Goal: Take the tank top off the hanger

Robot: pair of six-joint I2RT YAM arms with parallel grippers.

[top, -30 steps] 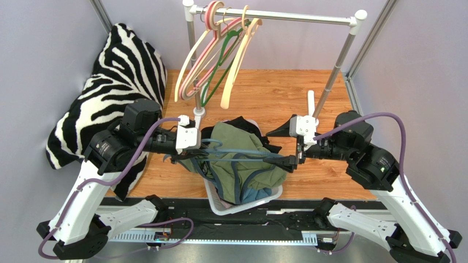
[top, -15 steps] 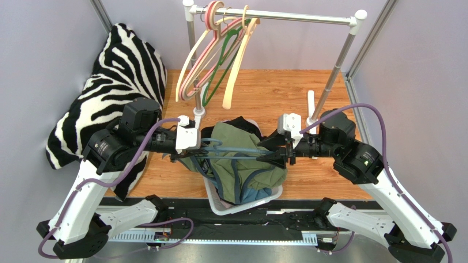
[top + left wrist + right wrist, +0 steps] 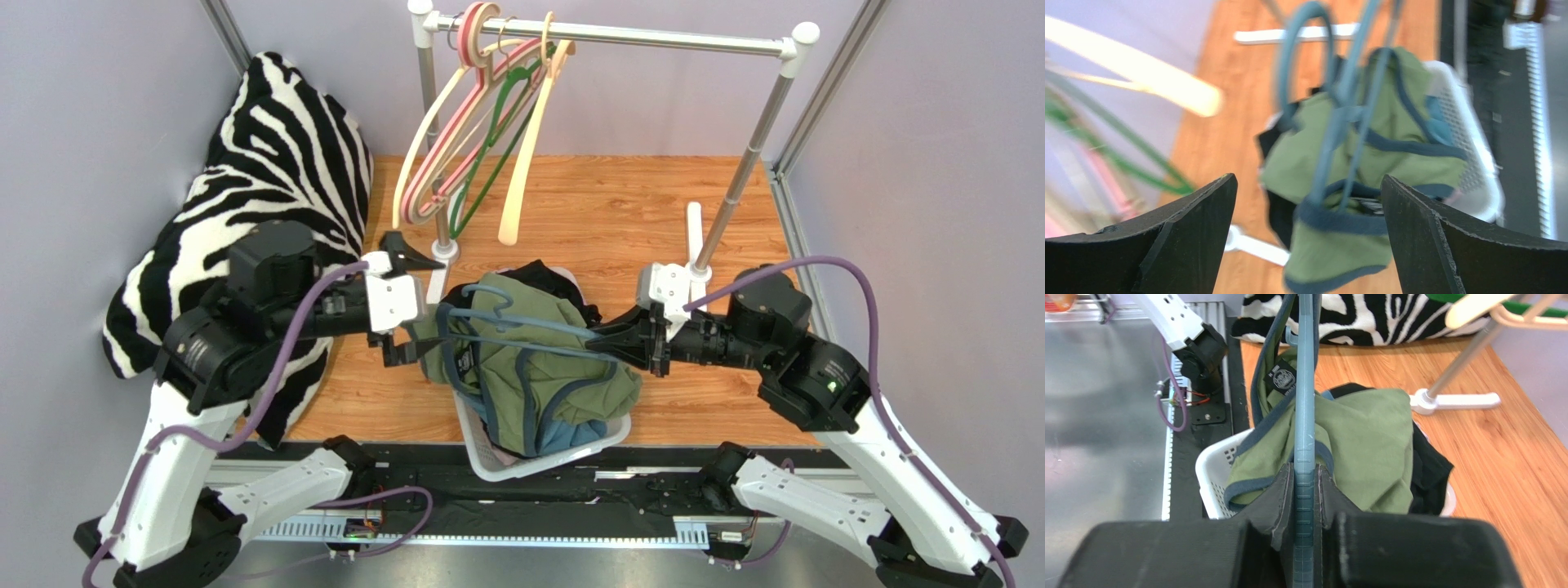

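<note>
An olive-green tank top with blue trim hangs on a blue-grey hanger above a white basket. My right gripper is shut on the hanger's right end. In the right wrist view the hanger runs straight out from between the right gripper's pads, with the tank top draped below. My left gripper stands wide open just left of the garment, touching nothing. In the left wrist view the tank top and hanger hang beyond the left gripper.
A clothes rack at the back carries several empty hangers, close above my left gripper. Its foot lies on the wooden floor. A zebra-print pillow fills the left side. A black garment lies in the basket.
My left gripper has opened, let go of the hanger and drawn back to the left. My right gripper has shut on the hanger's right end.
</note>
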